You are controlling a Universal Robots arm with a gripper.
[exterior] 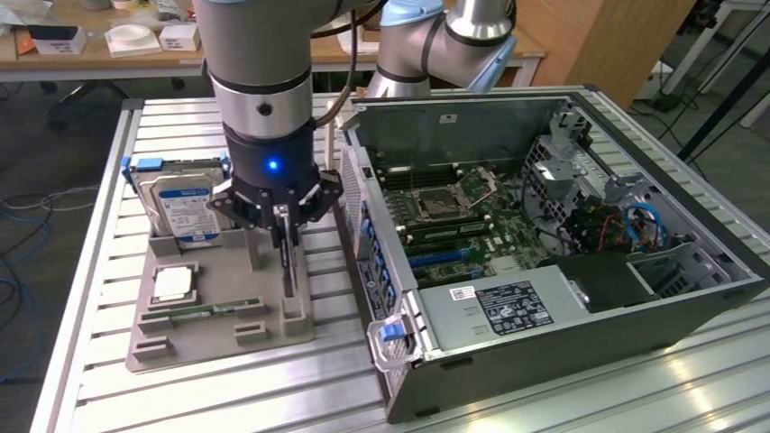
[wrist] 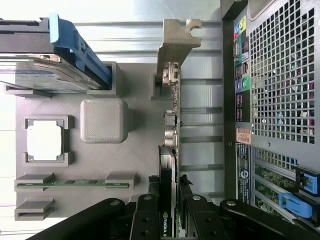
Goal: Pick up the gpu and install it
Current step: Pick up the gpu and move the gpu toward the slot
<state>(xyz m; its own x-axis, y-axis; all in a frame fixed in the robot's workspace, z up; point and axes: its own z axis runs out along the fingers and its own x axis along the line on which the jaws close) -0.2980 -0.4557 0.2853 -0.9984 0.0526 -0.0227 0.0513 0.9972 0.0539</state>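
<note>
The gpu is a thin dark card held on edge just above the slots of a grey holder on the exterior view's left. My gripper has come straight down onto its top edge. In the wrist view the gpu runs edge-on, with its grey metal bracket at the far end. The gripper has a black finger pressed against each side of the card, so it is shut on the card. The card hangs just over the holder.
The holder carries a silver hard drive in a blue caddy, a square processor and a green memory stick. The open computer case lies close beside it, motherboard exposed. Both sit on a slatted metal table.
</note>
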